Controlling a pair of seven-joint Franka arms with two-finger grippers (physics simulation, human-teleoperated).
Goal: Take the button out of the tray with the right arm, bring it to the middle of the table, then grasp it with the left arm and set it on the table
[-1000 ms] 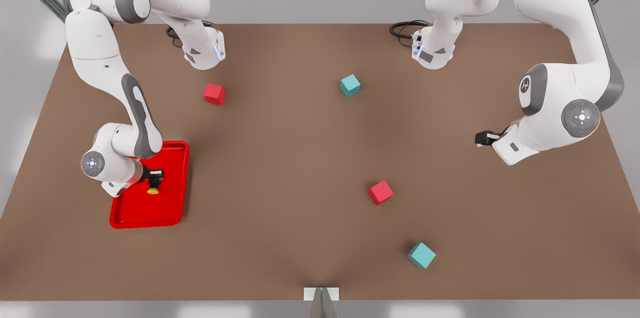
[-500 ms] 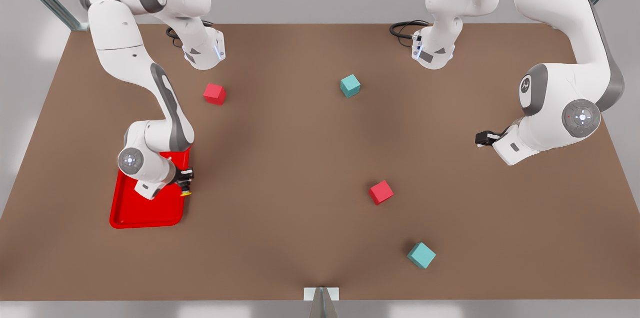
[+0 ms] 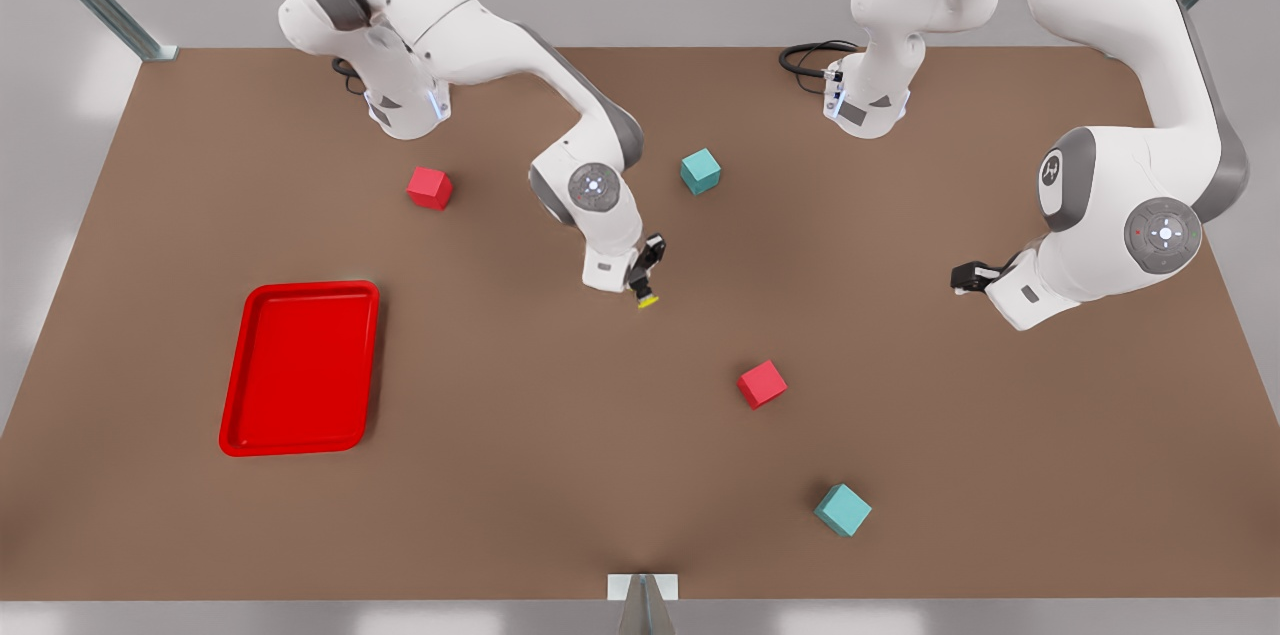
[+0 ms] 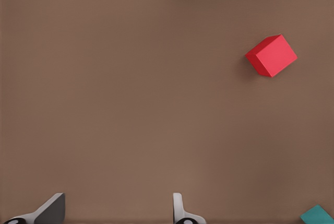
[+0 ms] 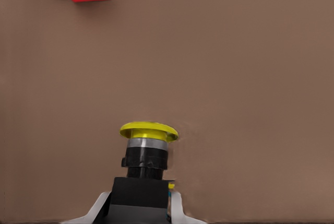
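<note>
Front view first: the right pincer hangs over the middle of the tabletop, clamped on the button, whose yellow cap points down toward the surface. The red tray lies well away at about nine o'clock from the button, with nothing in it. A teal cube sits near at one o'clock, a red cube at four o'clock, another red cube off at ten o'clock and a second teal cube far toward five o'clock. The left pincer waits well off at three o'clock, beside its arm's wrist.

Left wrist view: the left pincer's fingertips stand spread apart with nothing between them, above bare brown surface.

Right wrist view: the button's dark body is pinched between the pale pads, and its cap and silver collar stick out clear of them.

The handover is the step in hand. I judge it goes best if the right arm holds steady while the left closes on the exposed collar or cap end, and the right lets go only once that hold is firm.
</note>
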